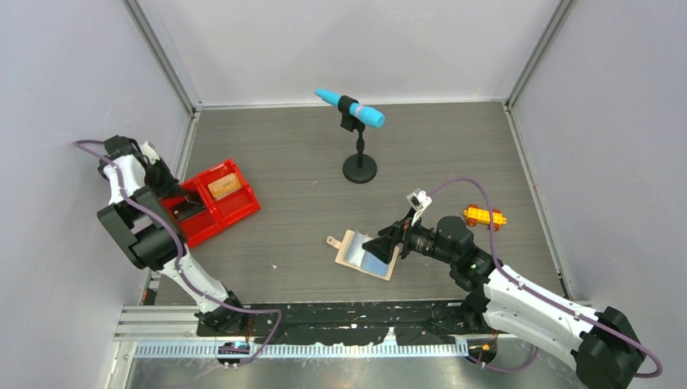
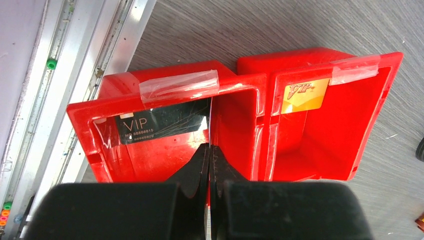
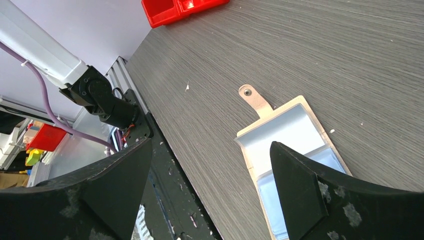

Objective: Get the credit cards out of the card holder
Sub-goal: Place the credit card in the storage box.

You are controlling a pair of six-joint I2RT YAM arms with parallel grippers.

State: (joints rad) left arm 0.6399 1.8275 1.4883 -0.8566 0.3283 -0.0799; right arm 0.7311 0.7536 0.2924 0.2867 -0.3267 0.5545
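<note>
Where opened flat under wide-parted right gripper (image 3: 210,150): tan card holder (image 1: 367,258), blue-grey sleeves (image 3: 282,132), side tab (image 3: 254,98); ahead of closed left gripper (image 2: 211,150), black card (image 2: 160,125) and orange card (image 2: 305,95) in red tray (image 2: 240,85).

Top camera: high up and behind the arms, looking down. It is far off, so it sees the whole table (image 1: 292,162), the left arm (image 1: 142,231) and the right arm (image 1: 526,304).
Left wrist camera: looks down past the left gripper (image 2: 210,149), very close to the red tray (image 2: 235,125), which fills the view.
Right wrist camera: low over the table, looking along it through the right gripper (image 3: 210,150). The card holder (image 3: 285,135) is close; the tray is far away.
Shared: all three views see the tray. The top and right wrist views both see the card holder.
</note>
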